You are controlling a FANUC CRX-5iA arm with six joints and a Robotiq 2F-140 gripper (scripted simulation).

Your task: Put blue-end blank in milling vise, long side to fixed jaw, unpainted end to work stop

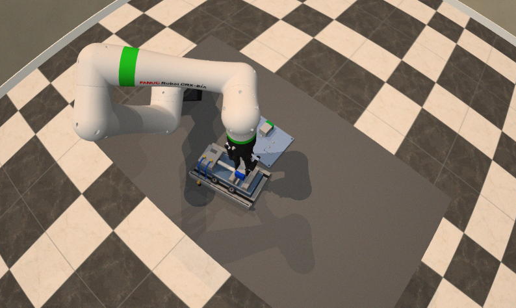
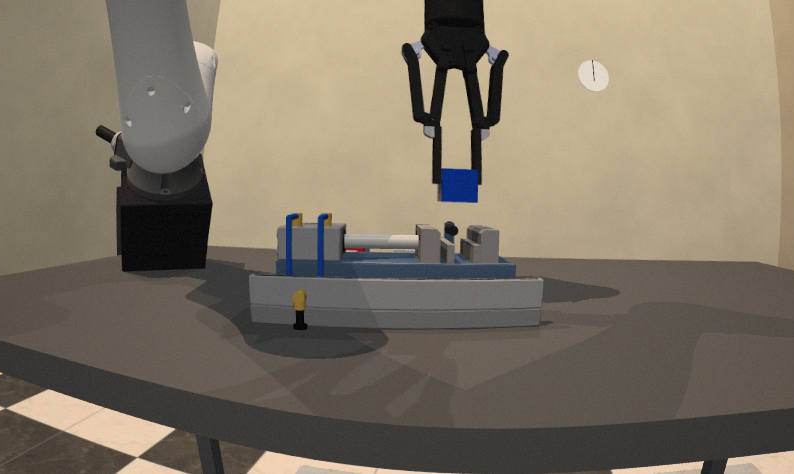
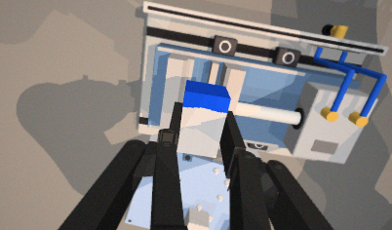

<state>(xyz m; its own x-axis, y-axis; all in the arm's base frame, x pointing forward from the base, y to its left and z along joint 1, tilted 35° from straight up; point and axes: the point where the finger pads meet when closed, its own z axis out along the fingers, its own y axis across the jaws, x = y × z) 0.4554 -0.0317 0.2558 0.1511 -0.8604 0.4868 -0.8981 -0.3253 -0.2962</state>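
My gripper (image 1: 243,171) (image 2: 457,183) (image 3: 201,119) is shut on the blank with the blue end (image 1: 240,175) (image 2: 459,187) (image 3: 202,133), gripped by its long sides. The blank hangs above the milling vise, its blue end facing the exterior camera. In that view its underside is a little higher than the jaw tops, between the moving jaw (image 2: 428,244) (image 3: 234,80) and the fixed jaw (image 2: 489,246) (image 3: 175,85). The low bars (image 2: 447,252) (image 3: 214,73) are between the jaws. The work stop (image 2: 449,229) shows beyond them; blank and fingers hide it in the wrist view.
The blue plate (image 1: 284,142) (image 3: 140,195) with pins is beside the vise. A green-ended blank (image 1: 266,128) (image 3: 199,217) is on it; the arm hides part of the plate. A red patch (image 2: 354,250) shows behind the vise. The hose block (image 2: 311,242) (image 3: 316,129) stands at the vise's other end.
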